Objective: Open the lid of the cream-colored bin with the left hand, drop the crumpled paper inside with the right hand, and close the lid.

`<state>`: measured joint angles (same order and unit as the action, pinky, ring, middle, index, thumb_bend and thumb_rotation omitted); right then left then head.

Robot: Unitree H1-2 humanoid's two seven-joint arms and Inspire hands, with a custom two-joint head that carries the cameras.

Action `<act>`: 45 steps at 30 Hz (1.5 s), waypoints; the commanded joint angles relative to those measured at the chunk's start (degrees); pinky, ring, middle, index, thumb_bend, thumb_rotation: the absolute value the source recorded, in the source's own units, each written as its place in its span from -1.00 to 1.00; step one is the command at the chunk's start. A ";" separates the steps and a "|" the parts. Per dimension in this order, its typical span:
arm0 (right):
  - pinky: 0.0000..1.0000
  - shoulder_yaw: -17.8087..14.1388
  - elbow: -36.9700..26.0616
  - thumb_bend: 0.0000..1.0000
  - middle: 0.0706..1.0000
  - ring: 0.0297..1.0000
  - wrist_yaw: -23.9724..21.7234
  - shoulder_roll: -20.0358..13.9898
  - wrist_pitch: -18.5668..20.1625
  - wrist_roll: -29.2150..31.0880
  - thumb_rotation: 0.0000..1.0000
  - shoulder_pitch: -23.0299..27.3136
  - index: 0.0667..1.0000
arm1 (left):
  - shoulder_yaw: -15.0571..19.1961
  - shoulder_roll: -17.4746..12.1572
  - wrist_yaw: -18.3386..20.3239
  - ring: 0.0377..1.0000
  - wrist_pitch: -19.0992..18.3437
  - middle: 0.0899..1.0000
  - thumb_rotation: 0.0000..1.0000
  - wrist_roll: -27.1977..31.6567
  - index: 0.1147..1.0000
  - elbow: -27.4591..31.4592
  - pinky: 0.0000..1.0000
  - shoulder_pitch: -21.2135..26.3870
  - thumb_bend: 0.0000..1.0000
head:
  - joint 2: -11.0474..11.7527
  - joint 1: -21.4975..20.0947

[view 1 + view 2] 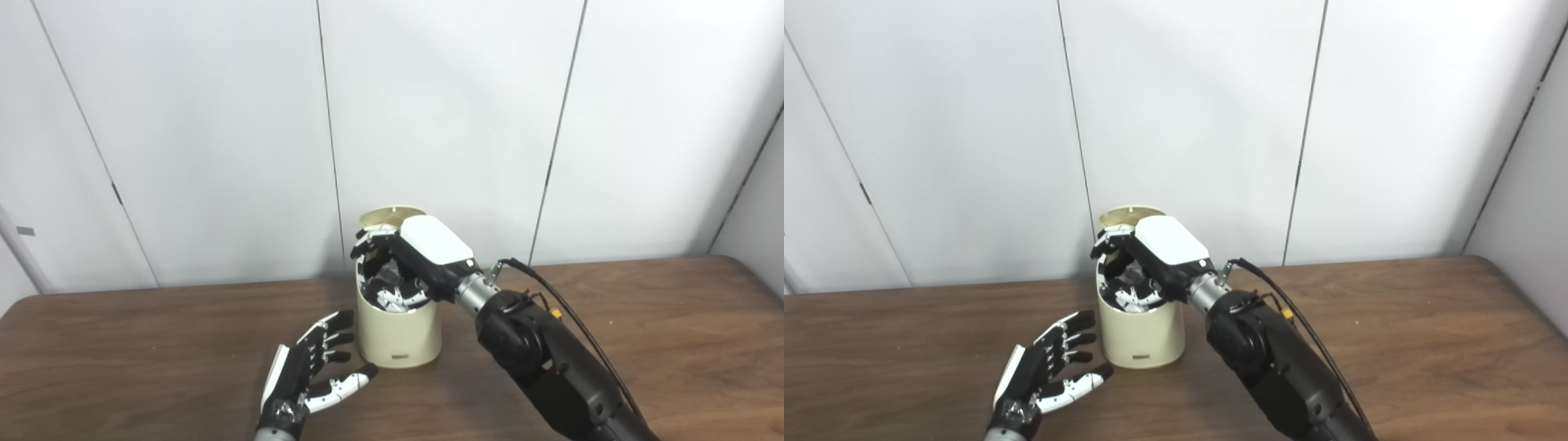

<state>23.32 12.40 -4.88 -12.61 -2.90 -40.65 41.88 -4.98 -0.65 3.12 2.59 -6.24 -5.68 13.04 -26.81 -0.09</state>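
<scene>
The cream-colored bin (399, 334) stood on the wooden table (643, 318), a little left of the frame's centre and close to the table's far edge. Its lid (392, 216) was tipped up behind the opening, the tan underside showing just above the rim against the white wall panels (447, 122).

The right hand (422, 257) hung over the bin's mouth, its white back facing up and its fingers (367, 240) curled downward into the opening. Inside the rim only a tangle of black and white showed; whether that was the crumpled paper or the hand's own fingertips could not be told, and so could not whether the hand was clamped on anything. The right arm (551, 361) ran from the lower right of the frame up to the bin, with a black cable (576, 318) looping along its upper side.

The left hand (309, 370) lay low at the lower centre-left, just beside the bin's base but apart from it. Its fingers were spread toward the bin wall and its thumb stretched out to the right, holding nothing.
</scene>
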 commanded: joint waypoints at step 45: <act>-0.10 -23.83 -18.42 0.49 0.57 0.22 -0.63 -0.03 3.09 29.73 -0.65 -19.06 0.45 | 0.97 -0.48 1.27 0.53 1.57 0.65 -0.89 1.55 0.66 0.54 0.24 1.95 0.37 | 0.18 -0.33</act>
<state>0.47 -4.19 -4.07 -11.87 -0.44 -14.45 22.12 -4.13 -1.24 4.76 2.72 -5.33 -6.36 13.12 -26.54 -0.35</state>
